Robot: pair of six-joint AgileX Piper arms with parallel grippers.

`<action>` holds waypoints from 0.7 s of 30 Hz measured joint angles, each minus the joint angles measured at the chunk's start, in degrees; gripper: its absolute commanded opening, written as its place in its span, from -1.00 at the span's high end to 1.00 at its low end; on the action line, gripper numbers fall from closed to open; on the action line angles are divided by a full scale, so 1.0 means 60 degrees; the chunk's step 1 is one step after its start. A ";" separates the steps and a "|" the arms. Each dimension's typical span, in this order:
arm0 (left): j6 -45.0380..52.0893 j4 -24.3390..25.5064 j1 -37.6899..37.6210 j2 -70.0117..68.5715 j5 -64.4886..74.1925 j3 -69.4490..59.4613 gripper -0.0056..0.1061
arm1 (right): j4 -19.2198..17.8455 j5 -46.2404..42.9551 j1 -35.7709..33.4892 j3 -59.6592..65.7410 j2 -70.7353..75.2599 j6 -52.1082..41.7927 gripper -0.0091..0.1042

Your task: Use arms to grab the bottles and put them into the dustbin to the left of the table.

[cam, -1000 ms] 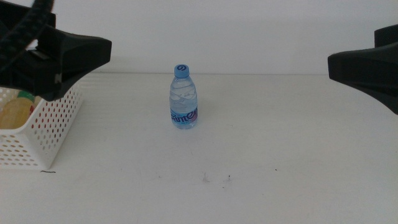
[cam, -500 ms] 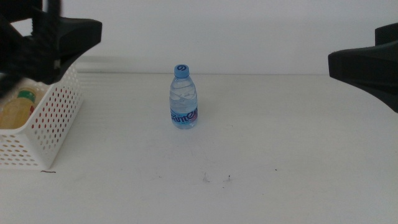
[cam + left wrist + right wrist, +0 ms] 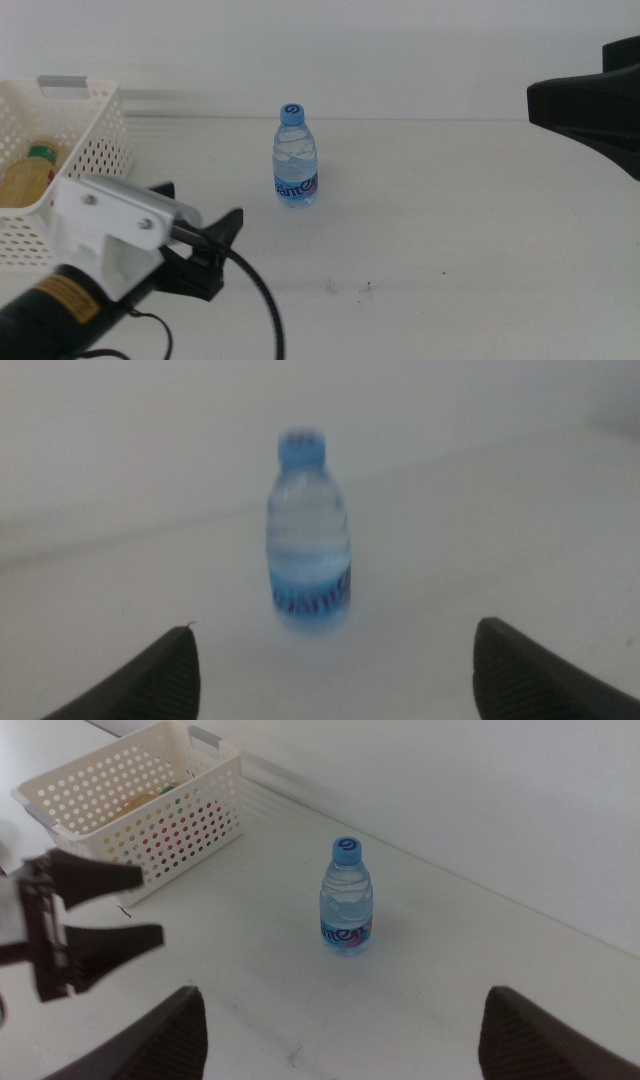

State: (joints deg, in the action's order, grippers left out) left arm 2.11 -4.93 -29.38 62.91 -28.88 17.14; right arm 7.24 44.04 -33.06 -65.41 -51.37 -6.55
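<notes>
A clear water bottle (image 3: 295,158) with a blue cap stands upright mid-table, apart from both grippers. My left gripper (image 3: 201,203) is open and empty at the front left, low over the table and pointed at the bottle. In the left wrist view the bottle (image 3: 308,540) stands ahead, between the open jaws of the left gripper (image 3: 335,628). The white dustbin (image 3: 88,150) stands at the left and holds a yellow-liquid bottle (image 3: 24,176). Red shows through the dustbin's holes (image 3: 158,846). My right gripper (image 3: 585,105) waits open at the right edge.
The right wrist view shows the water bottle (image 3: 347,902), the dustbin (image 3: 208,782), the left gripper (image 3: 92,920) and the right gripper (image 3: 340,995). A few dark specks (image 3: 345,287) mark the table in front of the bottle. A pale wall runs behind the table.
My left arm has swung from above the dustbin down to the front left of the table and now points at the water bottle. The bottle and the right arm have not moved.
</notes>
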 measured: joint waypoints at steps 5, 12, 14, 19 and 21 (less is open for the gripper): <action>-0.0087 -0.0156 -0.0036 0.1562 -0.1139 -0.0074 -0.78 | 0.0000 0.0000 0.0000 0.0000 0.0000 0.0000 -0.76; -0.0352 -0.0156 -0.0036 0.4138 -0.4266 0.0026 -0.78 | 0.0000 0.0000 0.0000 0.0000 0.0000 0.0000 -0.76; -0.0472 -0.0156 -0.0036 0.5090 -0.5101 0.0310 -0.78 | 0.0000 0.0000 0.0000 0.0000 0.0000 0.0000 -0.76; -0.1336 -0.0156 -0.0036 0.7042 -0.6392 0.1345 -0.78 | 0.0000 0.0000 0.0000 0.0000 0.0000 0.0000 -0.76; -0.1456 -0.0156 -0.0036 0.7655 -0.6526 0.1803 -0.78 | 0.0000 0.0000 0.0000 0.0000 0.0000 0.0000 -0.76</action>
State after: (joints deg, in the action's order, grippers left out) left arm -6.62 -5.87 -29.60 108.84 -68.04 27.96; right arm 7.24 44.04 -33.06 -65.41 -51.37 -6.55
